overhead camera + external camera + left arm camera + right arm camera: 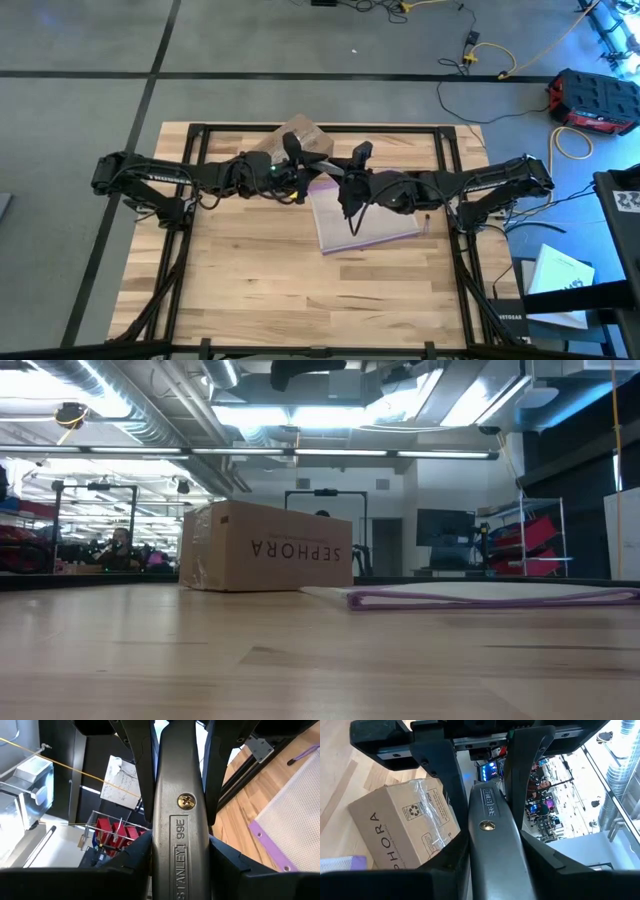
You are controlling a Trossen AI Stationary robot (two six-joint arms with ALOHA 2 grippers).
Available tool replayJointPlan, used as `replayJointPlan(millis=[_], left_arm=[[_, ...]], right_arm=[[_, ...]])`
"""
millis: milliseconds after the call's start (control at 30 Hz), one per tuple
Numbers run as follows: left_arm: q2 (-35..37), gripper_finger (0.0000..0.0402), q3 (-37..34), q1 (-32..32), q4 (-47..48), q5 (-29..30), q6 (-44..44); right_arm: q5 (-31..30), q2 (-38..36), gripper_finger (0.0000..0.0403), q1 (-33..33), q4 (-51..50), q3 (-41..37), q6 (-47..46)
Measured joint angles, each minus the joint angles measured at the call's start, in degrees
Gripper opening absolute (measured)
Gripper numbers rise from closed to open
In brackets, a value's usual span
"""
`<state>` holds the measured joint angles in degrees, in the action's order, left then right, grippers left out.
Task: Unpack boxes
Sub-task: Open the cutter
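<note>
A grey utility knife point(182, 815) hangs high over the middle of the table, with my left gripper point(303, 178) and my right gripper point(346, 186) each shut on one end of it. Each wrist view shows the other arm's fingers farther along the knife. The brown cardboard box point(300, 136) with black SEPHORA lettering point(296, 550) rests upside down on the table, just beyond the grippers toward the far edge. Clear tape wraps one end of the box point(427, 802). The low view shows only a dark bit of a gripper at its top edge. My left gripper pinches the knife's handle point(181, 870) by its two narrow edges between the two fingers. The fingers come level from the table's left and lie along the knife. The knife is clear of the table, and its other end is in my right gripper. My right gripper pinches the opposite end of the knife point(489, 865) between its two fingers. They come from the table's right, slanting slightly down, and lie along the knife. The knife stays lifted, spanning the gap to my left gripper.
A clear plastic bag with a purple zip edge point(365, 222) lies flat on the wood under and just right of the grippers. Black frame rails point(455, 160) run along the table's sides. On the floor to the right are a red case point(590, 100) and cables.
</note>
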<state>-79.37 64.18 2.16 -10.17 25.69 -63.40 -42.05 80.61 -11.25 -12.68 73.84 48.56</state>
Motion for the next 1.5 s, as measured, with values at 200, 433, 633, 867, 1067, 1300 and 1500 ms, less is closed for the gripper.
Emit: replayJointPlan(millis=[200,433,633,867,1067,1300,1500], left_arm=[[-0.04,0.0122,0.0,0.19,0.02,-1.07,-0.73],[-0.04,0.0122,0.0,0.37,0.27,-2.29,-0.76],[-0.04,0.0121,0.0,0.41,0.56,-2.29,-0.61],[-0.04,0.0121,-0.07,0.45,0.55,-2.26,-1.04],[-0.04,0.0121,-0.07,0.45,0.53,-2.25,-1.05],[-0.04,0.0133,-0.11,0.45,-0.32,-3.23,-0.89],[-0.1,0.02,-0.28,1.45,-1.56,3.5,-0.11]], right_arm=[[-1.56,-0.71,0.0114,-1.53,-1.56,0.0,-0.02],[-3.53,-0.73,0.0114,-2.95,-2.45,0.0,0.04],[-4.8,-0.73,0.0114,-2.99,-3.94,0.0,0.1],[-5.42,-0.92,0.0113,-3.06,-4.39,0.0,0.07],[-5.35,-1.09,0.0113,-3.06,-4.7,0.0,-0.06],[-3.84,-1.74,0.0113,-3.04,-4.67,0.0,-0.31],[-5.7,-2.41,0.0113,-3.32,-6.2,0.18,-2.73]])
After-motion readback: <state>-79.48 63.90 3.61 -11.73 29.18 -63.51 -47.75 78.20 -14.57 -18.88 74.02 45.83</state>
